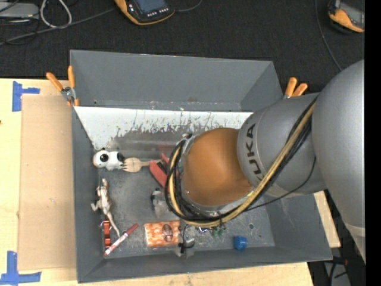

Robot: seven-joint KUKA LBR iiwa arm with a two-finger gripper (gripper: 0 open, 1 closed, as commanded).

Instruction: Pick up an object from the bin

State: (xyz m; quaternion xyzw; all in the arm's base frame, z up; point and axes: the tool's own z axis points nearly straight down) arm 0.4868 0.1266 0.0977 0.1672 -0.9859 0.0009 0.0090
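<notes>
That orange patterned packet [159,234] sits right beside the pincer [186,245], long axis pointing at it; can't tell if the pincer's spread or pressed together.

At the left lay a black-and-white ball [105,158], with a pale lizard-like figure [102,200] below it, well apart from a small blue piece [239,243]. Farther back, an orange-edged handheld screen [144,3] sat near cables [53,8].

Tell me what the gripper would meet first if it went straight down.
Probably the orange packet, at its right end; the gripper is just over it. Depth is unclear: it might reach the floor of the bin instead.
</notes>
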